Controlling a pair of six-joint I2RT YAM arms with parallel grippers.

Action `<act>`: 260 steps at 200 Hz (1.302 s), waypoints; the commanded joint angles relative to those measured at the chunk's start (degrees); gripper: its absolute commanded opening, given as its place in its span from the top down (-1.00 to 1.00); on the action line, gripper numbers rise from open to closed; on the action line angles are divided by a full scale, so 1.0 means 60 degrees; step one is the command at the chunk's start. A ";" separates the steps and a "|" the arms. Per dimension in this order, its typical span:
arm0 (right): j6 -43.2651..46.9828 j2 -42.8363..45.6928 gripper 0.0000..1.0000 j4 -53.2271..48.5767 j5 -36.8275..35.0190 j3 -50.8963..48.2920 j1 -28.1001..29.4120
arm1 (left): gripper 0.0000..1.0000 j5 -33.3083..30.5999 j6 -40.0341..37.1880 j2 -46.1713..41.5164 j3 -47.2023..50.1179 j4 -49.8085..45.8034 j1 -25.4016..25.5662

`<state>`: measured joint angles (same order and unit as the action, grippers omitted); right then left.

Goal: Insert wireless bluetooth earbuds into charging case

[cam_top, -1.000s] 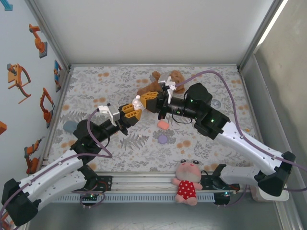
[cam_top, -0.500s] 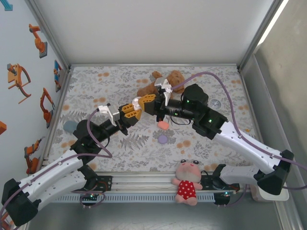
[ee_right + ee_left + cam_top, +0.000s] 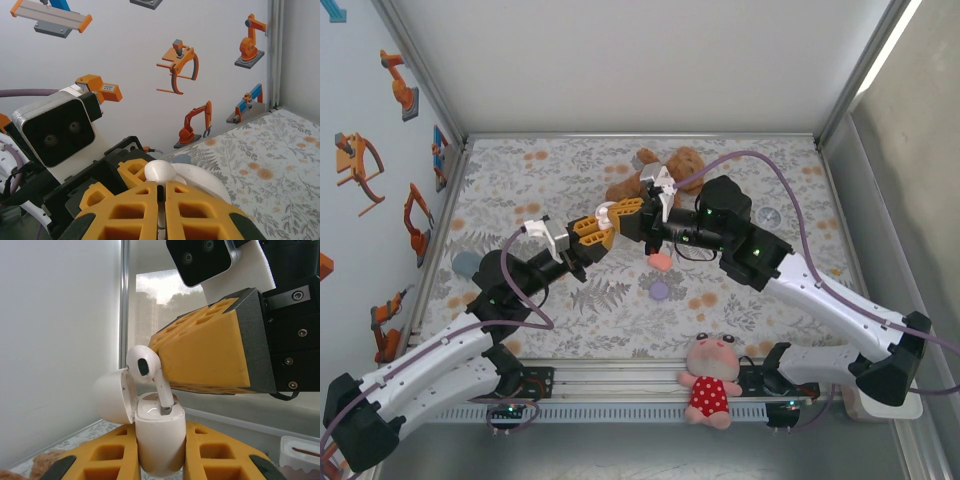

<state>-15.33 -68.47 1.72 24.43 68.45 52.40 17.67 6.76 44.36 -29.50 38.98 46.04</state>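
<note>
The left gripper [image 3: 609, 218] is seen clamped on a white case [image 3: 606, 210] and met tip to tip by the right gripper [image 3: 623, 206]. Near the right gripper's near side, a pink case [image 3: 660, 261] and a purple case [image 3: 660, 291] are laid; beyond it, a brown bear [image 3: 665, 165].

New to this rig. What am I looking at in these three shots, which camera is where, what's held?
Two robot arms, left and right, bolted at the table's near edge, each ending in a two-finger pincer. The overhead picture looks down from behind them; the other two come from wrist cameras. The left pincer is shut on an open white charging case. The right pincer is shut on a white earbud, its stem tip at the case's opening. On the floral table lie a brown teddy, a small pink piece and a purple piece; a pink doll sits by the arm bases.
</note>
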 commanded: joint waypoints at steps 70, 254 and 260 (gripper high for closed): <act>0.0199 0.0073 0.82 -0.0066 -0.0201 -0.0259 0.0070 | 0.85 -0.0070 0.0080 -0.0212 -0.0225 0.0249 -0.0012; 0.0677 0.0461 0.35 -0.1033 -0.1066 0.0799 0.0071 | 0.85 -0.0067 0.0059 -0.0296 -0.0180 -0.0106 -0.0012; 0.0673 0.0468 0.32 -0.1081 -0.1131 0.0822 0.0072 | 0.85 -0.0073 0.0059 -0.0321 -0.0169 -0.0132 -0.0004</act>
<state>-12.16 -67.35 -3.68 20.45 70.89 52.60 17.34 6.76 43.64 -29.50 37.67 46.04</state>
